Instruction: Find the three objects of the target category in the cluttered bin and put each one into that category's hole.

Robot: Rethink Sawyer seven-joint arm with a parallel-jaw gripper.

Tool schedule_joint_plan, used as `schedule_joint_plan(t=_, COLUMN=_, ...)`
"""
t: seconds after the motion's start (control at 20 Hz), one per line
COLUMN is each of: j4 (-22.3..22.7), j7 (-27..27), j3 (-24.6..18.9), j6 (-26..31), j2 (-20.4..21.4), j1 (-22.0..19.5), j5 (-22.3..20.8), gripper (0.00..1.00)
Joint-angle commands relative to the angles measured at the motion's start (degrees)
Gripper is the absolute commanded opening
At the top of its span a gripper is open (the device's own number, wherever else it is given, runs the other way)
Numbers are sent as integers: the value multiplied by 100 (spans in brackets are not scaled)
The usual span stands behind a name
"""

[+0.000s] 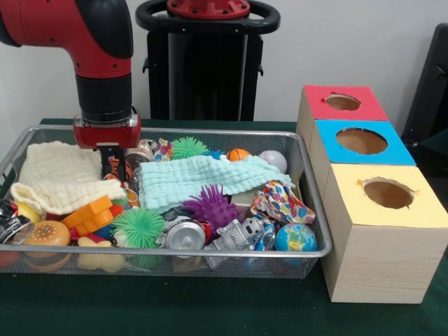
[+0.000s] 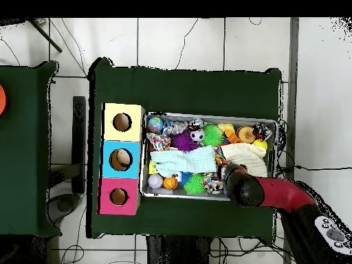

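We've got the gripper point(image 1: 112, 164) down in the bin point(image 1: 310, 203) at 9 o'clock, between the cream cloth point(image 1: 59, 175) and the teal cloth point(image 1: 203, 178). Can't tell its grip state. We should lift straight up, clear of both cloths.

Even, bright indoor light, source seems overhead. Soft shadow under my wire bin point(image 1: 308, 210) on green cloth point(image 1: 175, 308). Small glare spots on silver can point(image 1: 183, 234) and globe ball point(image 1: 295, 238). Front view slightly soft; overhead view coarser, small toys hard to read.
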State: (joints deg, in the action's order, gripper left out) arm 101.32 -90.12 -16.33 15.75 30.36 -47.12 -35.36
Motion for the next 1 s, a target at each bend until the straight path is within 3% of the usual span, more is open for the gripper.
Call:
schedule_joint_plan(t=0.05, j4=-434, j7=-188, j3=-152, j6=-156, j2=-270, j1=101, j5=-228, gripper=0)
schedule_joint_plan(t=0.65, j4=-370, j7=-130, j3=-238, j6=-225, j2=-247, j1=56, j5=-263, gripper=0)
schedule_joint_plan(t=1.0, j4=-110, j7=-78, j3=-339, j6=67, j2=32, j1=1, j5=-92, gripper=0)
